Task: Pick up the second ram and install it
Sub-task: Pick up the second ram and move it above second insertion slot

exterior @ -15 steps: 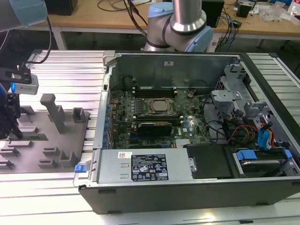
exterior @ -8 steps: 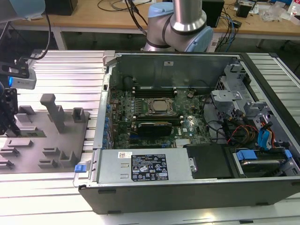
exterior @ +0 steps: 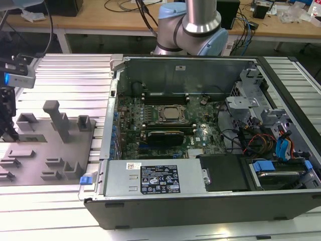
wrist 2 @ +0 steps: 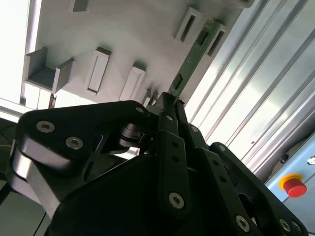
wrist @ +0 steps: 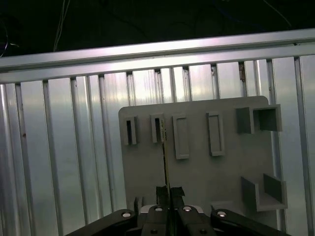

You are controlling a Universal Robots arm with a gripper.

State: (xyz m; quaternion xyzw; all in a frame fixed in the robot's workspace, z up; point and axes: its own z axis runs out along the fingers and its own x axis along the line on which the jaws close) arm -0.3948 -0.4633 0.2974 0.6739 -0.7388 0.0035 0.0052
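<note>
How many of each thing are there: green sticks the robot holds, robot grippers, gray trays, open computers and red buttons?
green stick: 1
gripper: 1
gray tray: 1
open computer: 1
red button: 1
Total: 5

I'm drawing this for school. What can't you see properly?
Second ram: lower end hidden between the jaws, second wrist view; edge-on, a thin line, in the first wrist view.
Motherboard slots: too small in the exterior view to tell if filled.
Gray holder plate: cut off by the exterior view's left edge.
</note>
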